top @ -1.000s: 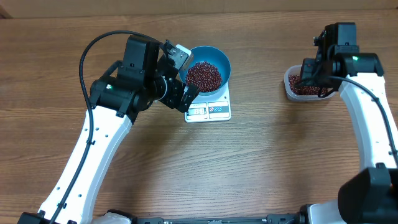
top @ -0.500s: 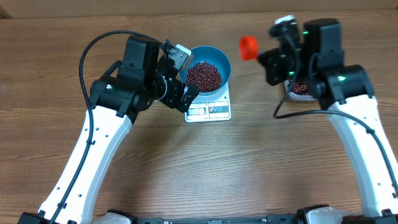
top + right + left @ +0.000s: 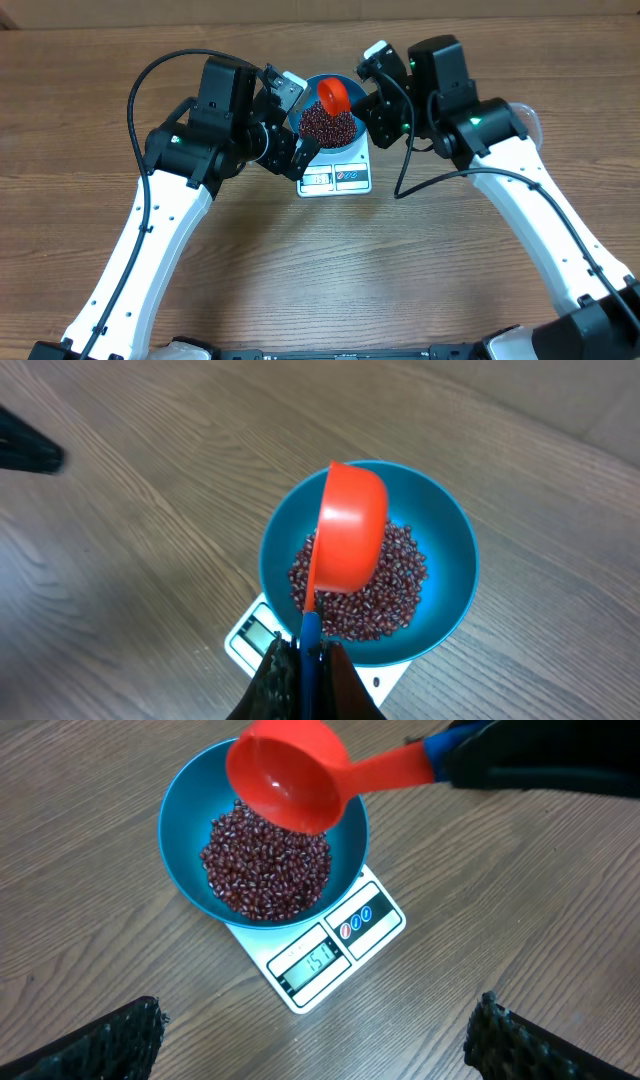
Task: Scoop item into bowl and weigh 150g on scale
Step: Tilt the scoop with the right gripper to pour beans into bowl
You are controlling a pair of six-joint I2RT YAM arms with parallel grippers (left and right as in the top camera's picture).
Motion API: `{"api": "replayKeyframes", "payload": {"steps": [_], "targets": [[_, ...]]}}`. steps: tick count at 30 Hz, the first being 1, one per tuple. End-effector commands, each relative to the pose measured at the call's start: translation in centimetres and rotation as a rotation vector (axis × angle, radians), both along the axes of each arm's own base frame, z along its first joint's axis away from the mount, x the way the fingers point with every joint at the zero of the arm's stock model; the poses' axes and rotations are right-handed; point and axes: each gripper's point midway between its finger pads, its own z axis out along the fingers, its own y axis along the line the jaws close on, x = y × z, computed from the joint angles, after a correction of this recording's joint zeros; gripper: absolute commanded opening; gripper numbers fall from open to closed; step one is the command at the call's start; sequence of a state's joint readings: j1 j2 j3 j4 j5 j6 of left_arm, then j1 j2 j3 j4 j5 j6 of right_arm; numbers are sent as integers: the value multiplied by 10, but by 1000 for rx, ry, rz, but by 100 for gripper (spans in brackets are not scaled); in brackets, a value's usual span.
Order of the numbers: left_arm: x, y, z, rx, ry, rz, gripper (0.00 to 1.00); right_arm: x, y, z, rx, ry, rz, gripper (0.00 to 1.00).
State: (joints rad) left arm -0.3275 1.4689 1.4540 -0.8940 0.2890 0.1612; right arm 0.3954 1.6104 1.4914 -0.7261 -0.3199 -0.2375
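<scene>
Right gripper (image 3: 303,660): jaws clamped shut on the handle of the red scoop (image 3: 350,525), which runs straight out from between them. The scoop's cup is tipped on its side right above the blue bowl (image 3: 455,560), and from the left wrist view its hollow looks empty. Directly under the cup, just ahead of those closed jaws, lie the beans (image 3: 265,865), a dark red-brown heap covering the bottom of the bowl, with the scoop above the heap and not touching it.

Over to the left gripper (image 3: 318,1020): jaws spread wide, holding nothing, its two black fingers (image 3: 110,1045) showing at the bottom corners of its own camera. It hovers beside the bowl, and the bowl and beans sit out in front of the open gap, apart from both fingers.

The bowl stands on the white scale (image 3: 340,950), overhanging it, with the lit display edge poking out toward the left gripper. The scale rests flat on the wooden table (image 3: 400,260).
</scene>
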Motion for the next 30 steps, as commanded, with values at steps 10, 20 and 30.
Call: {"api": "replayKeyframes", "payload": {"steps": [10, 20, 30], "targets": [[-3, -3, 15, -15, -42, -25, 100, 24, -1, -38, -139, -7, -46, 4], [-3, -3, 15, -15, -42, -25, 100, 38, 4, -61, -152, 6, -50, 4], [-3, -3, 15, -15, -42, -25, 100, 58, -4, -70, -224, -57, -88, 4]]}}
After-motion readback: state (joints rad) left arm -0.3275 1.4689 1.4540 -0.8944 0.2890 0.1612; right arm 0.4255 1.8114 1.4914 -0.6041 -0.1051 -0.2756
